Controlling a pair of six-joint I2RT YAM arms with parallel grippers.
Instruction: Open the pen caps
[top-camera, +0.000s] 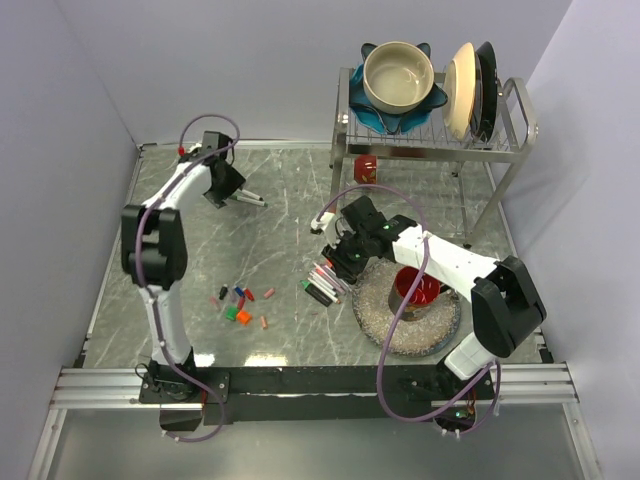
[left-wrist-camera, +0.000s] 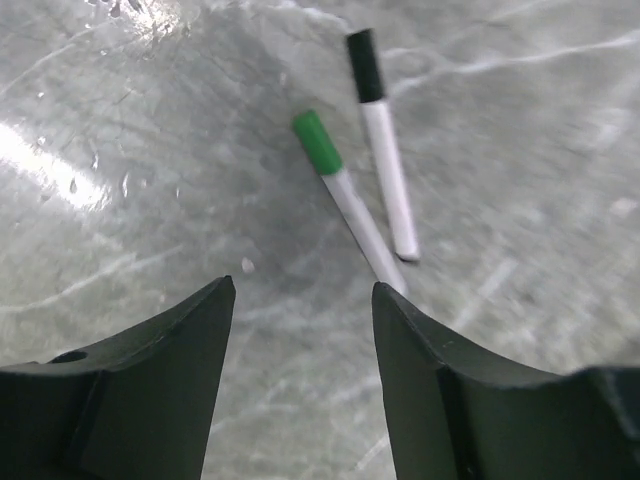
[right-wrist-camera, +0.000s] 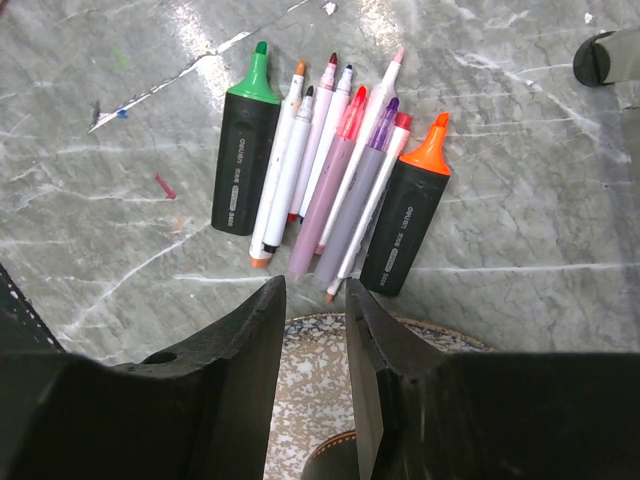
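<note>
left gripper (left-wrist-camera: 300, 300) gapes wide, holding nothing; at four o'clock of it lie two white markers (left-wrist-camera: 390, 190), a green cap (left-wrist-camera: 317, 140) and a black cap (left-wrist-camera: 365, 65) on them. right gripper (right-wrist-camera: 315, 295), narrowly parted and empty, hangs over uncapped markers (right-wrist-camera: 330, 170). loose caps (top-camera: 240, 300) lie at seven o'clock on the table (top-camera: 200, 240).

We see small white print on green-tipped black marker (right-wrist-camera: 240, 165) and orange-tipped black marker (right-wrist-camera: 405, 225). Too tiny, we cannot read it.

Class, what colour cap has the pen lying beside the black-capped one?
Green cap; left wrist view.
</note>
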